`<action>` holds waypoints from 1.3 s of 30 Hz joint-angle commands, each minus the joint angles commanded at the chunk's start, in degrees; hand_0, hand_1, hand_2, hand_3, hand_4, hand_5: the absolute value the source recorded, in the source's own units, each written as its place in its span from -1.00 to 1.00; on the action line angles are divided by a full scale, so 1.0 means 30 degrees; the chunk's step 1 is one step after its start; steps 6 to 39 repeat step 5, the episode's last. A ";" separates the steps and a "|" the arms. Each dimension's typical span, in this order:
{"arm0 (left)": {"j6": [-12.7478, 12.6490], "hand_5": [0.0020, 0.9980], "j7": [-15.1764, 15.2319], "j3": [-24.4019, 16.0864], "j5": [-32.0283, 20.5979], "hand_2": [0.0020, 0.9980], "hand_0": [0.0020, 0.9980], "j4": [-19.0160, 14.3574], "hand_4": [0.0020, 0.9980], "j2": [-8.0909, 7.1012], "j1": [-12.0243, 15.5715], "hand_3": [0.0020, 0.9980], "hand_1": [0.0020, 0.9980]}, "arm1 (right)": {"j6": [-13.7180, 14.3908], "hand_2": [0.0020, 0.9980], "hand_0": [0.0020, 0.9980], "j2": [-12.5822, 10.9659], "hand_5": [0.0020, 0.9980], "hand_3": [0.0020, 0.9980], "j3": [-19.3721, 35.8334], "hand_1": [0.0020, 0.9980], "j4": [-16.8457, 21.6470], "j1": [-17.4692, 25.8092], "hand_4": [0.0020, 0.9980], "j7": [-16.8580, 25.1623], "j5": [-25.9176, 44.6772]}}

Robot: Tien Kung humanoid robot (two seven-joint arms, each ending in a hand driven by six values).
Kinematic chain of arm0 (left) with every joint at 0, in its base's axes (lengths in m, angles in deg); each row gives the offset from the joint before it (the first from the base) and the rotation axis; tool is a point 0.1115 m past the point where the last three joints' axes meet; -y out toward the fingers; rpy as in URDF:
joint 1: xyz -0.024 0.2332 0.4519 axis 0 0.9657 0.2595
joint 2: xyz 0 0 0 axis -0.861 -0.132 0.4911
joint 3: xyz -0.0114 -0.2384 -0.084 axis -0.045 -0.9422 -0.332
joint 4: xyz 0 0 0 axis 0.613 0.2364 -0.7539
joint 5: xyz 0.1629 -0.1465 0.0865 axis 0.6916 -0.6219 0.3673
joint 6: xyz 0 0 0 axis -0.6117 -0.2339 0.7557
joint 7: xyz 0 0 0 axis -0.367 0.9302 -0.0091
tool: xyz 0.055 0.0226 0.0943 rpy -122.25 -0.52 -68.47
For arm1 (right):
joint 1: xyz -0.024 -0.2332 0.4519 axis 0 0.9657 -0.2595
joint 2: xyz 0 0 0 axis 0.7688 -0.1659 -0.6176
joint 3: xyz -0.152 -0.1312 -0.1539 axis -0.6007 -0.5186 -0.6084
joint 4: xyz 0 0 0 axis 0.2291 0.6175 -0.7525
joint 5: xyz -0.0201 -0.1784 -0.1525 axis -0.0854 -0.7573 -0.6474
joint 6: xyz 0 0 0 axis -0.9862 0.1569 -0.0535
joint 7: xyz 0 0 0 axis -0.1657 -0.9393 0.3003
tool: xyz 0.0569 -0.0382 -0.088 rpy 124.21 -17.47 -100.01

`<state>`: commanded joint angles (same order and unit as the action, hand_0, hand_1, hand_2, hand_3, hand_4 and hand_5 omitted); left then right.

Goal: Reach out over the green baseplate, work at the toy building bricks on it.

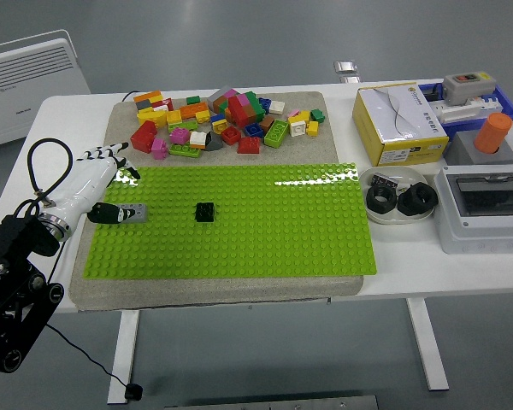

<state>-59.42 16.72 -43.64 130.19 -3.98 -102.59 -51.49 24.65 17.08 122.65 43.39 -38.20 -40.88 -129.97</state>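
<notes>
The green baseplate (265,226) lies on a grey mat on the white table. A black brick (205,211) stands on its left half. A grey brick (134,212) sits on the plate near its left edge. My left hand (103,184), white with black-and-white fingers (111,156), hovers over the plate's left edge with the fingers spread. Its dark thumb (105,214) overlaps the left part of the grey brick; I cannot tell whether they touch. Loose coloured bricks (227,120) are heaped on the mat behind the plate. The right hand is out of view.
A yellow box (399,124) stands at the right. A white dish with black rings (399,201) sits in front of it. A grey enclosure (487,209), an orange cylinder (494,132) and a blue bin (470,94) are at the far right. A white heater (26,73) stands behind the table's left.
</notes>
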 joint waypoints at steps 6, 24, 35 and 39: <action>0.0434 -0.87 -0.0228 0.0455 0.0000 1.00 1.00 0.0756 0.85 -0.0215 -0.0454 0.26 1.00 | -0.0103 0.70 0.45 -0.0067 1.00 1.00 0.0149 0.46 0.0000 -0.0038 0.80 0.0022 -0.0217; 0.0434 -0.87 -0.0228 0.0455 0.0000 1.00 1.00 0.0756 0.85 -0.0215 -0.0454 0.26 1.00 | -0.0103 0.70 0.45 -0.0067 1.00 1.00 0.0149 0.46 0.0000 -0.0038 0.80 0.0022 -0.0217; 0.0434 -0.87 -0.0228 0.0455 0.0000 1.00 1.00 0.0756 0.85 -0.0215 -0.0454 0.26 1.00 | -0.0103 0.70 0.45 -0.0067 1.00 1.00 0.0149 0.46 0.0000 -0.0038 0.80 0.0022 -0.0217; 0.0434 -0.87 -0.0228 0.0455 0.0000 1.00 1.00 0.0756 0.85 -0.0215 -0.0454 0.26 1.00 | -0.0103 0.70 0.45 -0.0067 1.00 1.00 0.0149 0.46 0.0000 -0.0038 0.80 0.0022 -0.0217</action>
